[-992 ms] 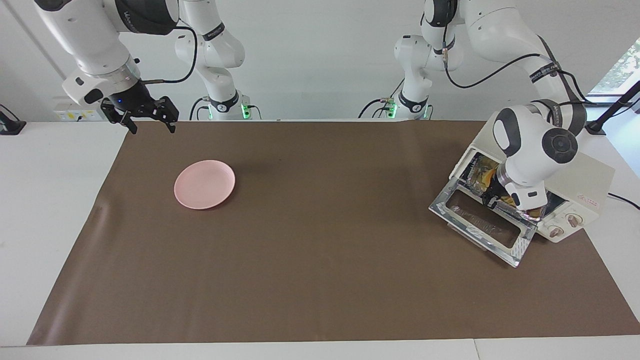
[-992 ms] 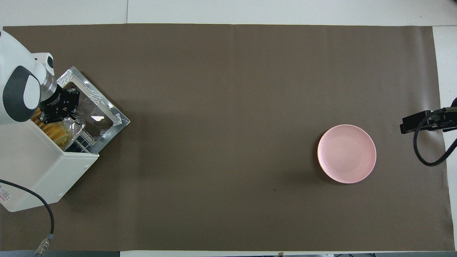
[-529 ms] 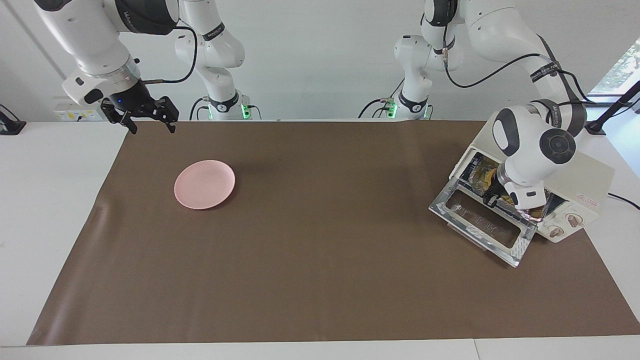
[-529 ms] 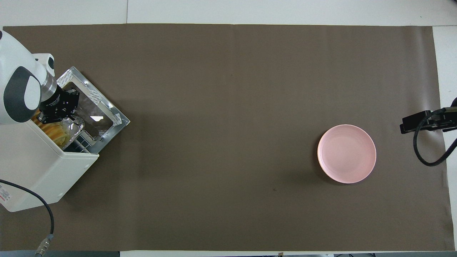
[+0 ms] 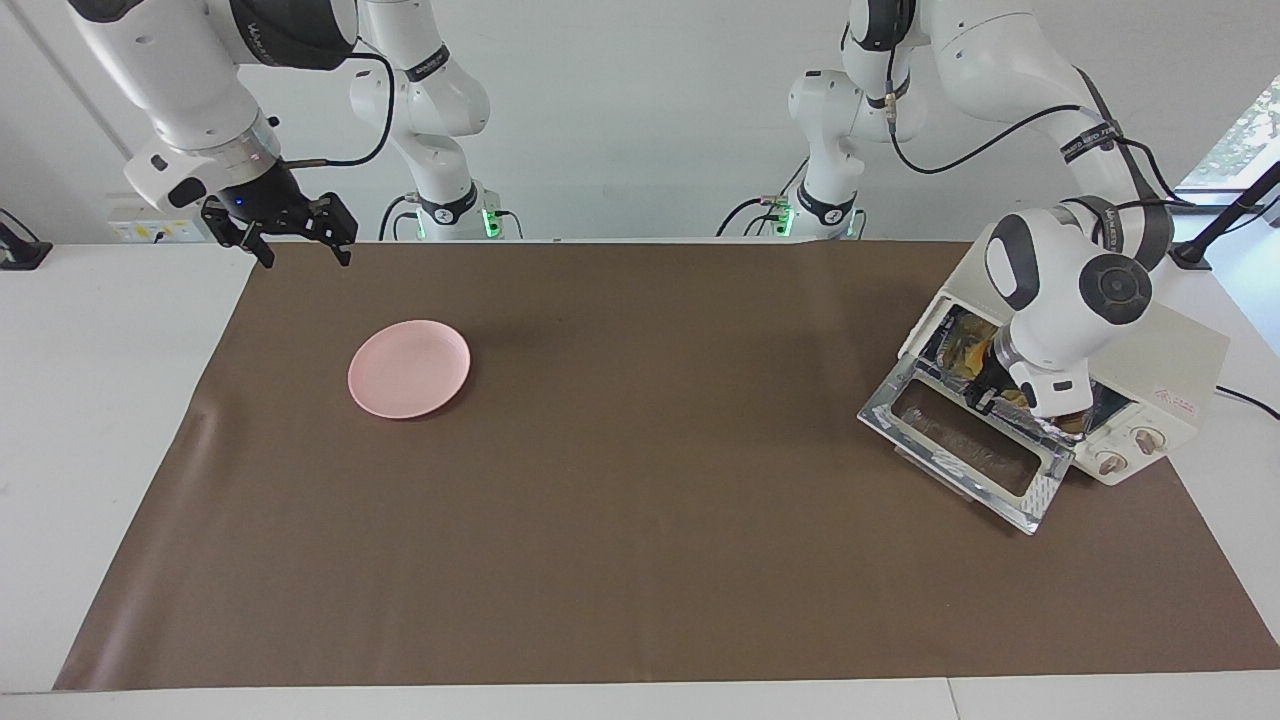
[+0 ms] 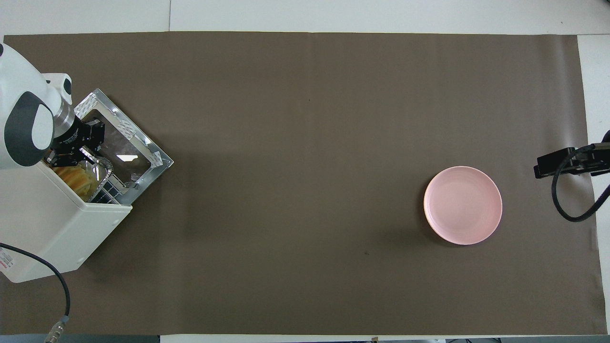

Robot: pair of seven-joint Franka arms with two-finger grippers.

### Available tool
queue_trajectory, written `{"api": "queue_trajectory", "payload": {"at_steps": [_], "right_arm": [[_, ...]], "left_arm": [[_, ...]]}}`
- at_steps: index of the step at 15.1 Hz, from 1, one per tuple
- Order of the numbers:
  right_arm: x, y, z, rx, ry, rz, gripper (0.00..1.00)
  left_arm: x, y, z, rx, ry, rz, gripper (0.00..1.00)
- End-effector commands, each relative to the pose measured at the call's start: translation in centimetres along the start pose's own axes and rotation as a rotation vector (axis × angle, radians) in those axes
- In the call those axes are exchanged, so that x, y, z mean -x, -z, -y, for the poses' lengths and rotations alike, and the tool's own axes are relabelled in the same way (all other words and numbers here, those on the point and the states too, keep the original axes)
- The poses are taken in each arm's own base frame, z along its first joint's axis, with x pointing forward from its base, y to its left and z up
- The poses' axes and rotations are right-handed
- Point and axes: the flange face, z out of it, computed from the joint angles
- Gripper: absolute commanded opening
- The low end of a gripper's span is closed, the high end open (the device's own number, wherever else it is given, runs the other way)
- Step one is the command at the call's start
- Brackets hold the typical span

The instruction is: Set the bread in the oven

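Bread [image 6: 75, 175] sits on the foil tray [image 6: 101, 167] inside the oven [image 6: 57, 228], just under the left gripper [image 6: 78, 151] whose grip I cannot tell; door [image 5: 965, 440] not yet closed, right gripper [image 5: 296, 238] waits open

ovens [image 5: 1170, 370]: 1 | bread [image 6: 76, 177]: 1, partly hidden | foil trays [image 6: 102, 167]: 1 | plates [image 5: 409, 368]: 1

The golden, ridged bread [image 6: 76, 177] is resting inside the oven [image 6: 52, 228], just within its mouth and partly hidden. The cream-white oven is being kept open at the left arm's end of the table, its metal-framed glass door [image 5: 965, 440] lying dropped flat in front of it.
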Motion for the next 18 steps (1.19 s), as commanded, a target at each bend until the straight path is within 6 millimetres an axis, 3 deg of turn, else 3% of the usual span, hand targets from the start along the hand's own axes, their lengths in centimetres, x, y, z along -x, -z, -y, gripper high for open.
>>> {"api": "queue_trajectory", "payload": {"at_steps": [1,4,9,16,18], "right_arm": [[0.9,0.1,-0.2,0.010,0.021,0.009,1.00],[0.9,0.1,-0.2,0.012,0.021,0.009,1.00],[0.9,0.1,-0.2,0.012,0.021,0.009,1.00],[0.9,0.1,-0.2,0.012,0.021,0.009,1.00],[0.9,0.1,-0.2,0.012,0.021,0.009,1.00]], "left_arm": [[0.7,0.4,0.6,-0.011,-0.031,-0.040,1.00],[0.7,0.8,0.2,-0.008,-0.037,-0.051,1.00],[0.6,3.1,-1.0,-0.008,-0.085,-0.107,1.00],[1.3,8.6,-2.6,-0.003,-0.109,-0.130,1.00],[1.6,9.1,-3.1,-0.013,-0.138,-0.128,1.00]]}}
